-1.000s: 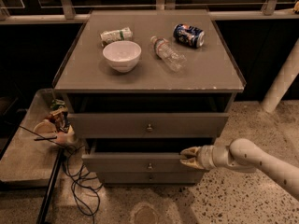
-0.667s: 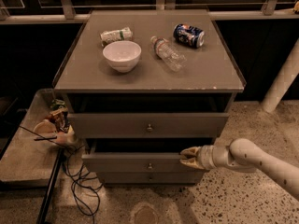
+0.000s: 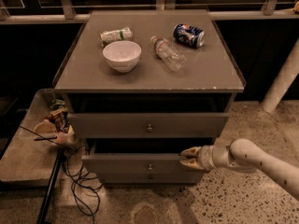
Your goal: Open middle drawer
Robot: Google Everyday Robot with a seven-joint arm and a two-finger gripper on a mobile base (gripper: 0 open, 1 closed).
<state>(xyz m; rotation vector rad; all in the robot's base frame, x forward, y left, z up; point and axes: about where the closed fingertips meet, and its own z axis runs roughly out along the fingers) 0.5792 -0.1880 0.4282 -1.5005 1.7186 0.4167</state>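
No movement can be made out since the earlier frames: the white arm's tool (image 3: 188, 157) is held at the same spot, at the right end of the middle drawer (image 3: 131, 164), level with its top edge. The tool is apart, not clamped on the panel. This grey wooden drawer with a low front and a small round centre knob (image 3: 150, 167) is seen drawn out a little, with a dark gap above it. Above it the taller, wider grey drawer front (image 3: 117, 124) is also pulled forward, and below it lies the narrower grey drawer front (image 3: 131, 177). On the grey cabinet surface (image 3: 210, 69) a white round bowl (image 3: 122, 55), a clear plastic bottle (image 3: 167, 53) lying flat and a blue drink can (image 3: 188, 35) on its side are seen.
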